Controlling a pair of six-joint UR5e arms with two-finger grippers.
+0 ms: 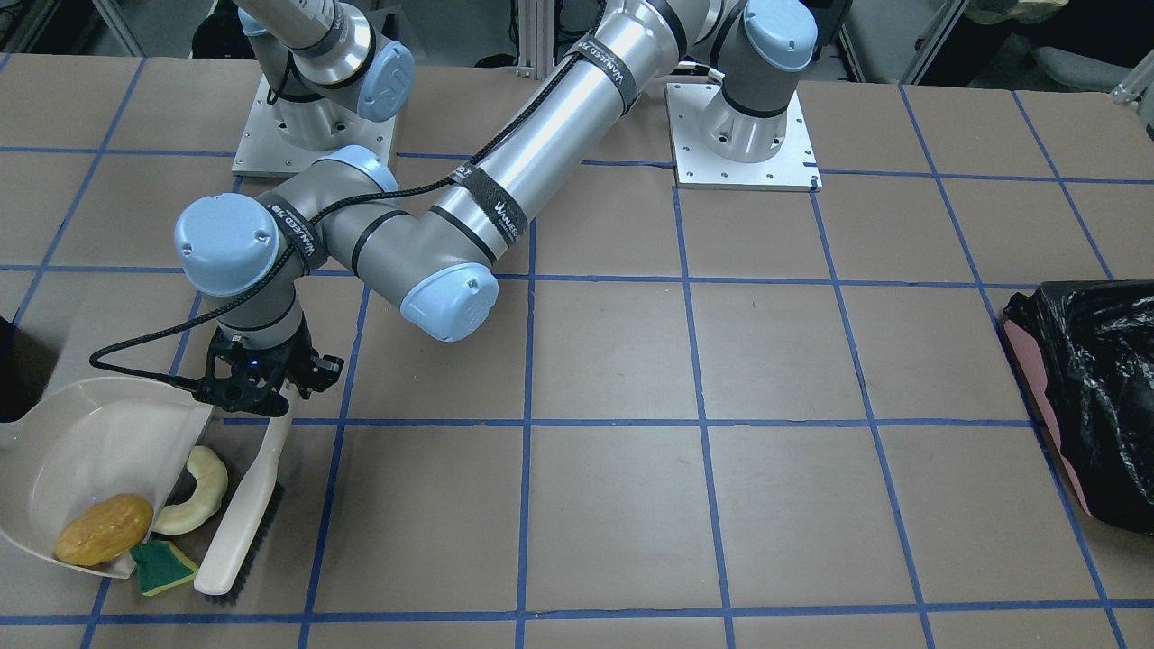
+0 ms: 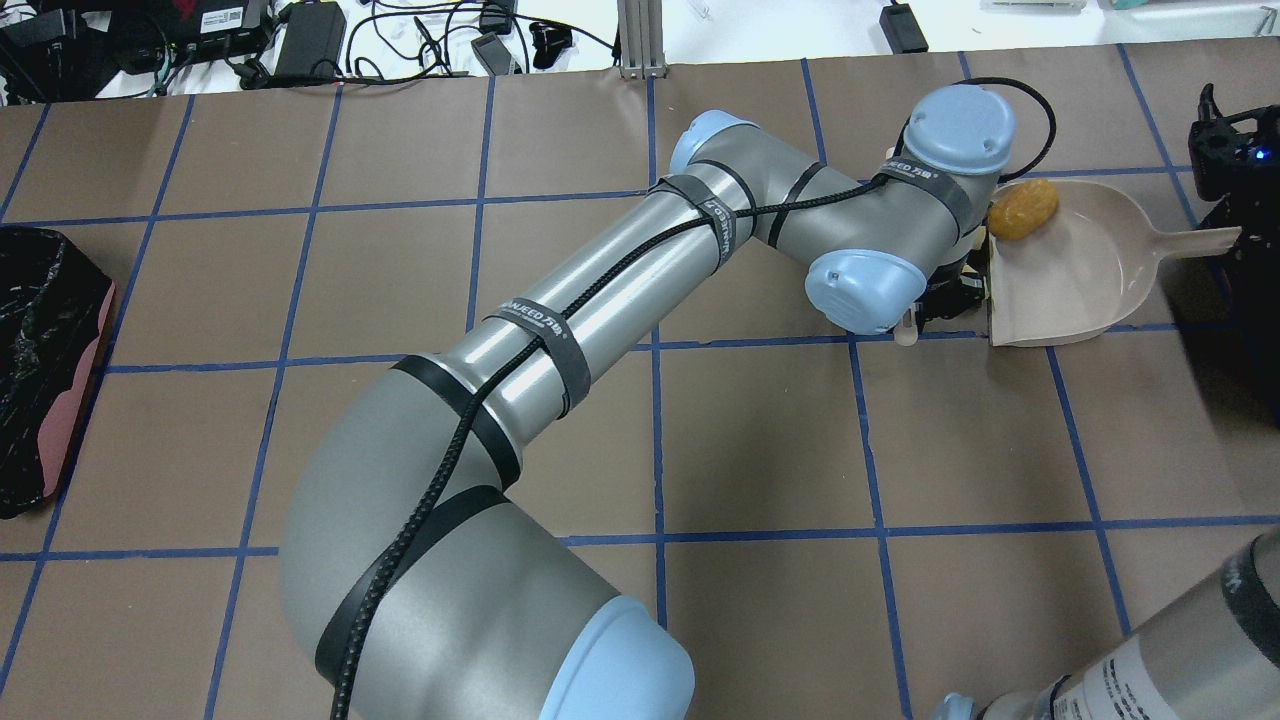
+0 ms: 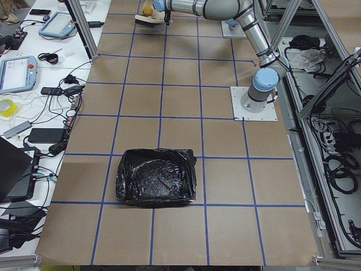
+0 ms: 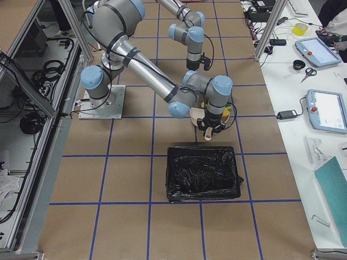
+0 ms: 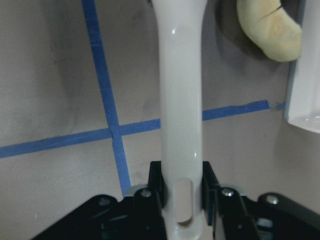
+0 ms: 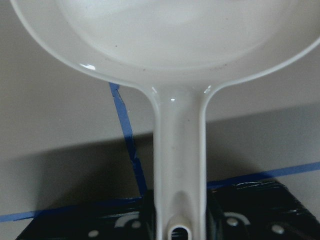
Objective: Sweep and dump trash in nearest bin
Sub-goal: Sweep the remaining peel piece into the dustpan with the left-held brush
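My left gripper (image 1: 275, 397) reaches across the table and is shut on the white brush's handle (image 5: 181, 100). The brush (image 1: 242, 518) lies bristles-down beside the white dustpan (image 1: 81, 451). My right gripper (image 6: 179, 212) is shut on the dustpan handle (image 6: 177, 150); it also shows in the overhead view (image 2: 1232, 225). The brown-orange lump (image 1: 104, 529) lies inside the pan, also seen from overhead (image 2: 1022, 208). A pale yellow peel piece (image 1: 200, 505) lies at the pan's mouth. The yellow sponge with green backing (image 1: 162, 566) lies on the table just outside the lip.
A bin lined with a black bag (image 2: 1235, 340) stands right by the dustpan handle at the table's right end. A second black-bagged bin (image 2: 45, 370) stands at the far left end. The left arm's forearm (image 2: 600, 310) spans the table's middle.
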